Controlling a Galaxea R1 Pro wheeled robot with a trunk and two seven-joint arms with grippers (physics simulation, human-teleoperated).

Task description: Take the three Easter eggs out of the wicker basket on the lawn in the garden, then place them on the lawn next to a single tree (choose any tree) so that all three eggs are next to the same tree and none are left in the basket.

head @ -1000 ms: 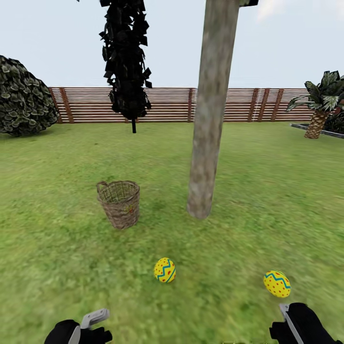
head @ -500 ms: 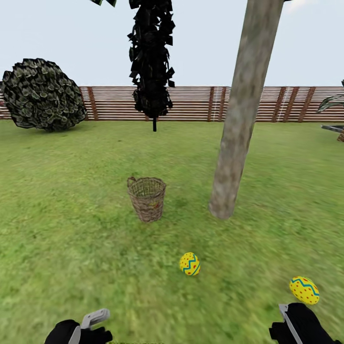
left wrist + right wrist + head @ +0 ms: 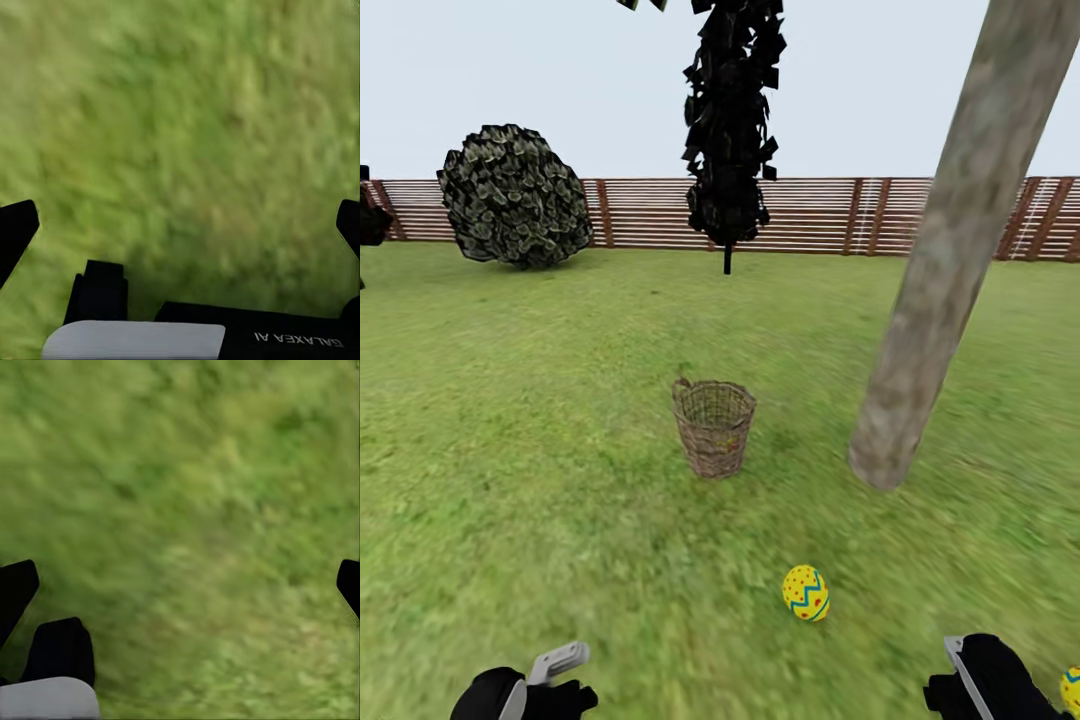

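The wicker basket (image 3: 713, 426) stands upright on the lawn (image 3: 540, 480), and I cannot make out what is inside it. The tree (image 3: 945, 290) rises just to its right with a grey-brown trunk. One yellow Easter egg (image 3: 805, 592) lies on the grass in front of the trunk. A second egg (image 3: 1071, 690) shows at the picture's lower right edge, beside my right gripper (image 3: 975, 680). My left gripper (image 3: 535, 685) sits at the lower left. Both wrist views show the left gripper (image 3: 180, 225) and the right gripper (image 3: 180, 585) open over bare grass.
A brown slatted fence (image 3: 820, 215) closes the lawn at the back. A dark narrow cypress (image 3: 730, 130) stands before it, and a round bush (image 3: 515, 195) sits at the back left. Open grass lies all around the basket.
The whole view has swung left, so basket, trunk and eggs sit further right in the picture. Both grippers keep their places and stay open.
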